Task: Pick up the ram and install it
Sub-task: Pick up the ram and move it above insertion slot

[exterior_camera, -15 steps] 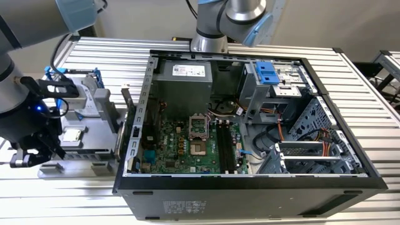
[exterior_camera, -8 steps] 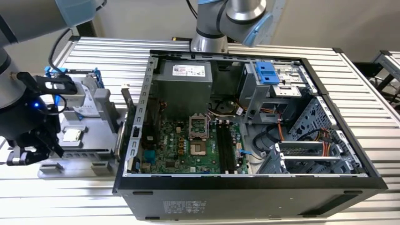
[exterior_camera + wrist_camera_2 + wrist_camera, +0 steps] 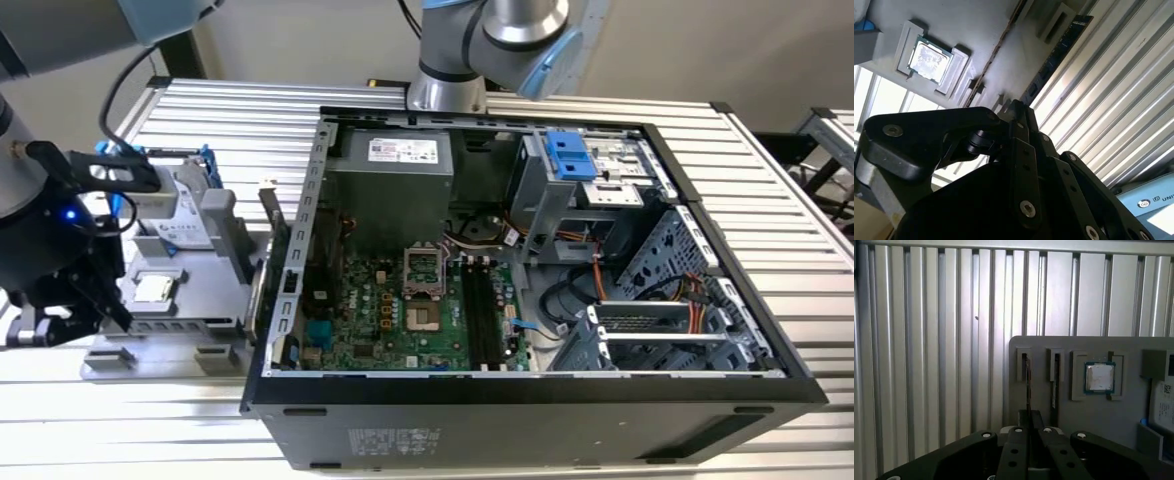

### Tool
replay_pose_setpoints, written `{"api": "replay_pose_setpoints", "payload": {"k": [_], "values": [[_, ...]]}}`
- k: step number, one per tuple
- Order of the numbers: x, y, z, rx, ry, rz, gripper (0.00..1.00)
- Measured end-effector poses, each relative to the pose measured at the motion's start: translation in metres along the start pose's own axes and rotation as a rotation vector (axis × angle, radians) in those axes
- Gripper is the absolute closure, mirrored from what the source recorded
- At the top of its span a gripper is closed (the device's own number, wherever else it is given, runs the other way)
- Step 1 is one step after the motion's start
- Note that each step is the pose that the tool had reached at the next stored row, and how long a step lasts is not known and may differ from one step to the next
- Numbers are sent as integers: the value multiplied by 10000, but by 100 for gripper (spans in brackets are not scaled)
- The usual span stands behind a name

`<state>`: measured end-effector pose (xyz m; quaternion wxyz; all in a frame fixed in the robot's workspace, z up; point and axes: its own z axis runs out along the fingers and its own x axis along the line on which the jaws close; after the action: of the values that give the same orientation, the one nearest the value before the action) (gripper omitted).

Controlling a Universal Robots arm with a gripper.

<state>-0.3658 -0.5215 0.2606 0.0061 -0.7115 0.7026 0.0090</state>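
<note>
gripper (image 3: 1030, 420): in the first wrist view we are seeing its fingers drawn almost together, pinching the ram's near end.
ram (image 3: 1027, 382): it is held on edge above the outermost slot of the grey holder (image 3: 1094, 420), a second stick (image 3: 1054, 382) just beside it.
chip (image 3: 1099, 376): it is lying flat in its pocket, near the sticks.
holder: it is sitting on the slatted table (image 3: 929, 340), at the exterior view's left of the open case (image 3: 534, 405).
</note>
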Motion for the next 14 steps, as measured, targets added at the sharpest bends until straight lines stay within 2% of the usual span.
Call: {"api": "replay_pose_setpoints", "payload": {"k": [14], "values": [[-3,0,-127,0,0,0,100]]}}
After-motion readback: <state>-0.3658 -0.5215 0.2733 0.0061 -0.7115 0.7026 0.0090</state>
